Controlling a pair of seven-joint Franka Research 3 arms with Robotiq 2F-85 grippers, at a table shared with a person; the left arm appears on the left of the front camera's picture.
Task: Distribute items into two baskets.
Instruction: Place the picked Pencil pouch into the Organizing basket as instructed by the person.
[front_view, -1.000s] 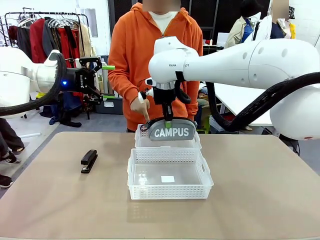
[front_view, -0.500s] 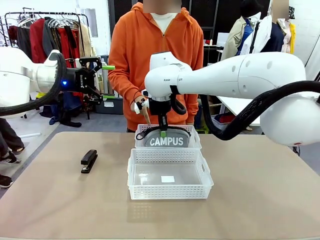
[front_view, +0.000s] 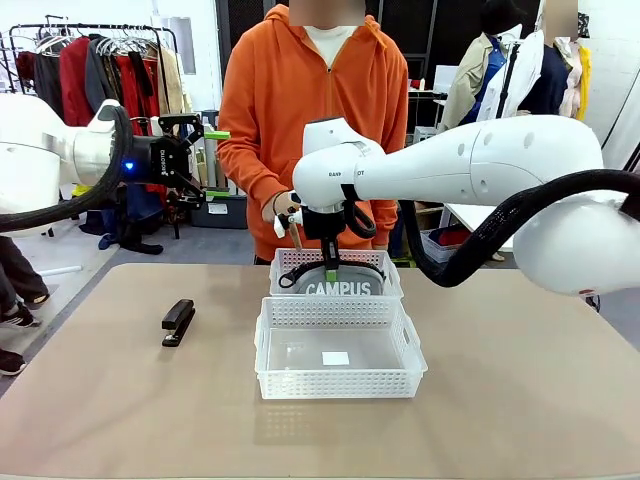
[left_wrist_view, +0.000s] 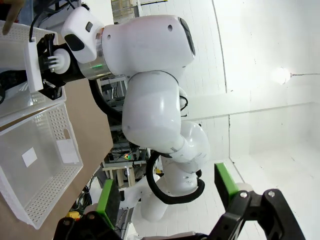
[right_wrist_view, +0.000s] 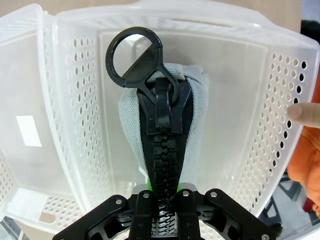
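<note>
My right claw (front_view: 331, 270) is pinching the pouch (right_wrist_view: 162, 125) by its zipper edge, with the pouch hanging under it down in the far basket (right_wrist_view: 75, 100). Wrist cam shows that grip up close; front cam gives the CAMPUS lettering. Left claw (left_wrist_view: 167, 192) is spread wide.

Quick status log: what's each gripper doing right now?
Left gripper: open, holding nothing.
Right gripper: shut on the grey fabric CAMPUS zip pouch, in the far white perforated plastic basket.
</note>
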